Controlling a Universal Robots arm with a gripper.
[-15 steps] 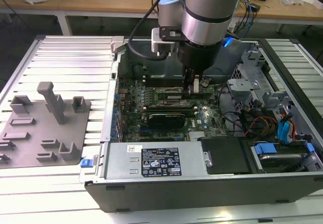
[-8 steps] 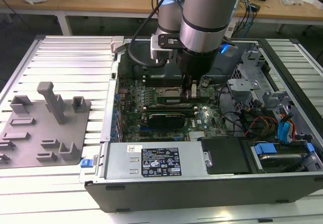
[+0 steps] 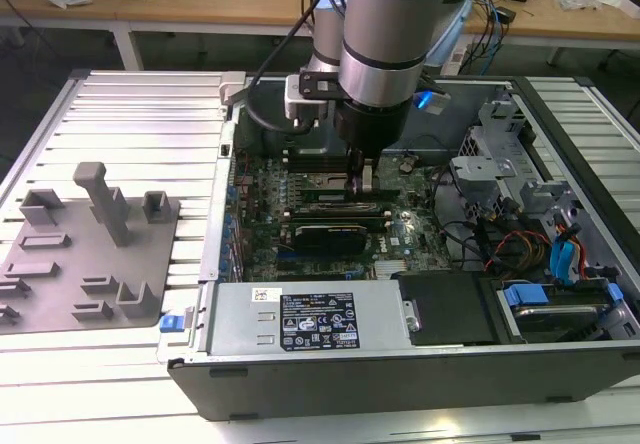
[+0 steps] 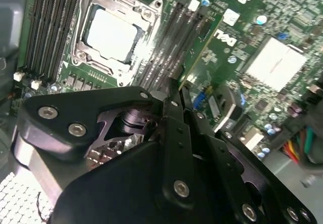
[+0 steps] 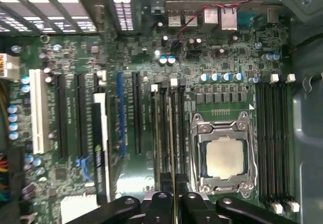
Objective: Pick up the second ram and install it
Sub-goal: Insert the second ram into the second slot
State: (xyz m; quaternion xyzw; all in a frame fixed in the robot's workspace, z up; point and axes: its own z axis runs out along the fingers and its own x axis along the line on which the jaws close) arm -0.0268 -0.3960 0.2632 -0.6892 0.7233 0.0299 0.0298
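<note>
Exterior view, frame centre: gripper [image 3: 362,179] low over the motherboard [image 3: 330,226] in the open case [image 3: 400,364], fingers pinched on the second ram [image 4: 199,45], a thin green stick held edge-on, probably to line up with the dark slots [image 5: 164,133] beside the silver-framed processor socket [image 5: 224,156].

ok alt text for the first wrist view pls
The claw holds a thin green ram stick edge-on over the memory slots beside the open processor socket, on a green motherboard with long expansion slots.
</note>
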